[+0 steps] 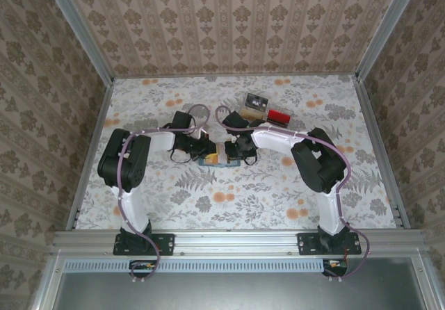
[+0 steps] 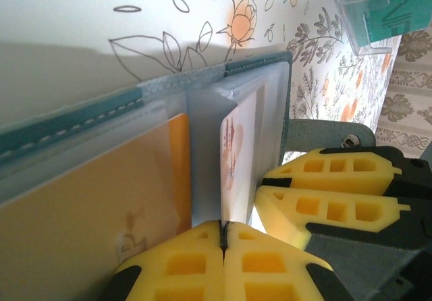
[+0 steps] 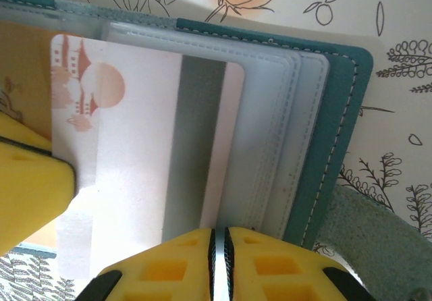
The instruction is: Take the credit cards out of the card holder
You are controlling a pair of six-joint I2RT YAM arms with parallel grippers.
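Left gripper (image 2: 223, 230) jaws pinched shut on the pale grey-white card (image 3: 135, 152), which sits partly out of the teal card holder (image 3: 344, 112) between both jaws, orange card (image 2: 101, 200) pocketed beside the left jaws, right gripper (image 3: 219, 237) jaws closed to a slit at the holder's edge, grip unclear.

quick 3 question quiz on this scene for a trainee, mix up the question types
1. True or false: the orange card sits behind a clear pocket of the card holder.
2. Multiple choice: the left gripper is shut on: A a pen, B the white card, C nothing.
3. Short answer: what does the right gripper appear to pinch?

Key: 1 true; 2 B; 3 the card holder, at the edge of its clear sleeves.
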